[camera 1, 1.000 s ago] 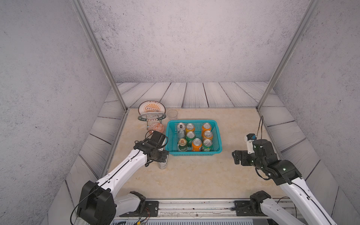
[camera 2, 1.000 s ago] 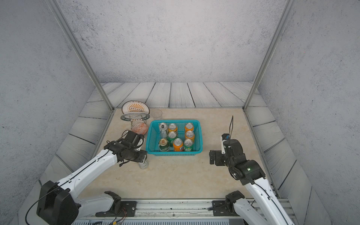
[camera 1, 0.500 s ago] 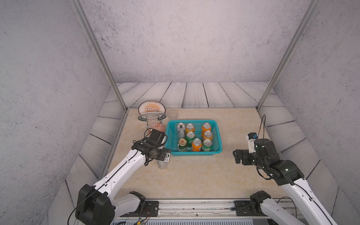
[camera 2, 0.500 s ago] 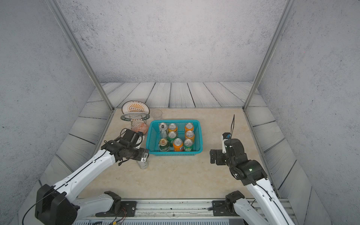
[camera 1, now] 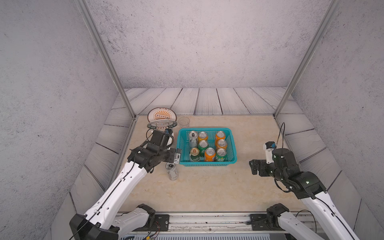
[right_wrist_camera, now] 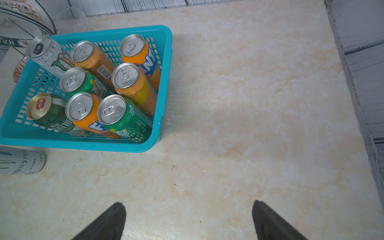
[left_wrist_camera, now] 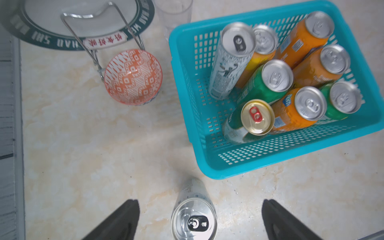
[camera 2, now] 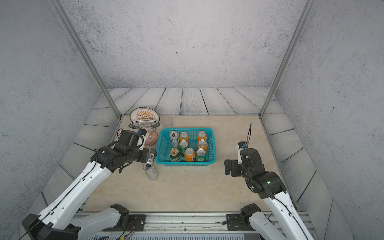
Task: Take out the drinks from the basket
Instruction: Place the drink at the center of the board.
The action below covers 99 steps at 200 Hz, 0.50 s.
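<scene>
The teal basket [camera 1: 207,164] [camera 2: 185,164] stands mid-table and holds several upright drinks: orange and green cans, a gold-topped green can [camera 1: 194,154] and a slim silver-white can [camera 1: 192,138]. Another slim silver-white can [camera 1: 172,171] [camera 2: 151,171] [left_wrist_camera: 194,220] stands on the table just off the basket's front left corner. My left gripper [camera 1: 176,156] [left_wrist_camera: 200,202] hovers over it, open, with its fingers wide on either side and not touching. My right gripper [camera 1: 254,166] [right_wrist_camera: 188,204] is open over bare table to the right of the basket [right_wrist_camera: 83,146].
A wire dish rack with patterned plates [camera 1: 162,119] stands at the back left, with an orange patterned bowl [camera 2: 151,138] in front of it and a clear cup [camera 1: 184,122] beside it. Metal frame posts rise at the back corners.
My left gripper has opened and let go of the slim silver-white can, which now stands alone on the table; the gripper has lifted slightly above it. The right arm has barely moved.
</scene>
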Each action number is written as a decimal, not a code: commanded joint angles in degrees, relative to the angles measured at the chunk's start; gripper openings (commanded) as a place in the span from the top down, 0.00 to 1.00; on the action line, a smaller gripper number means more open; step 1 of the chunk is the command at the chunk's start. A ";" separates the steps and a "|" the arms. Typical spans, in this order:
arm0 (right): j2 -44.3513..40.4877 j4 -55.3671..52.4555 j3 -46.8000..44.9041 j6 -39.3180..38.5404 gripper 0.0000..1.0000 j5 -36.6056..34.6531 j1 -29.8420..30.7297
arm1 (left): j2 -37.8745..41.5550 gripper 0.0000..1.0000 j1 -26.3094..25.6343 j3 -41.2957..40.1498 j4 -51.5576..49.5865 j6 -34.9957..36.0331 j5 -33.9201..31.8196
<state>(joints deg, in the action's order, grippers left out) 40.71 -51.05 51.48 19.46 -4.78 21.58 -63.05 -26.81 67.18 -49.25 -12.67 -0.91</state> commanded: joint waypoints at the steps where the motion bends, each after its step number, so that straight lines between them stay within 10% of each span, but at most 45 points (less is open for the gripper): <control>1: -0.88 -0.98 1.12 0.13 0.01 -0.70 0.14 | -1.24 0.01 -0.17 4.52 -1.23 1.80 -1.01; 99: -1.25 -1.25 1.00 0.60 0.01 -0.87 0.15 | -20.06 0.01 -0.26 22.83 -1.56 5.34 1.80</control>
<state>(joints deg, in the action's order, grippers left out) 39.92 -51.70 51.48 19.66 -4.75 21.58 -79.24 -26.81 86.37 -50.61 -8.86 -1.13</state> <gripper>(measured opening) 0.995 0.989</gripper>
